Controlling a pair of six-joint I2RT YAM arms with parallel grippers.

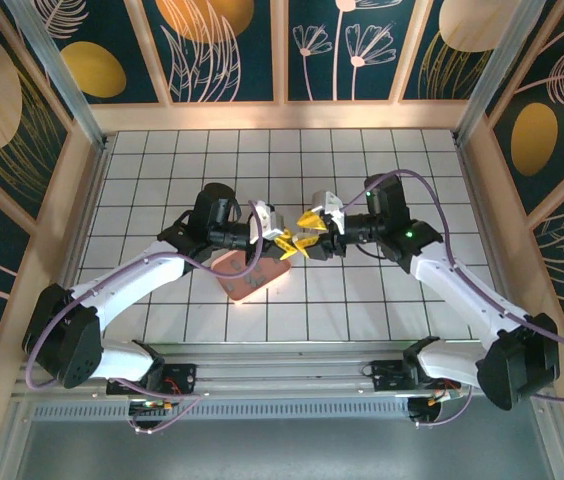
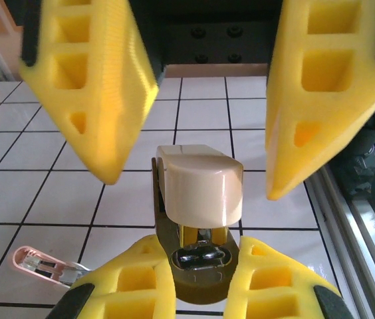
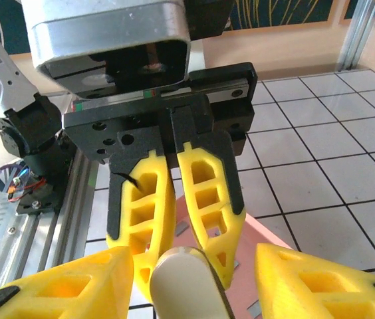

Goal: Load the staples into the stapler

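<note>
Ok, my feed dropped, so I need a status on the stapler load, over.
Left pincer shut on stapler, held over tiles beside pink tray. Right pincer open, straddling stapler's cap, not touching. Staples lying on tray. Nothing blocking.

The stapler is seen with a creamy pinkish-white top over a dark olive base. The left gripper and right gripper are finished in bright yellow. The table is tiled white with black grid lines; the tray is coloured pink. The walls are patterned teal with gold discs.
</note>
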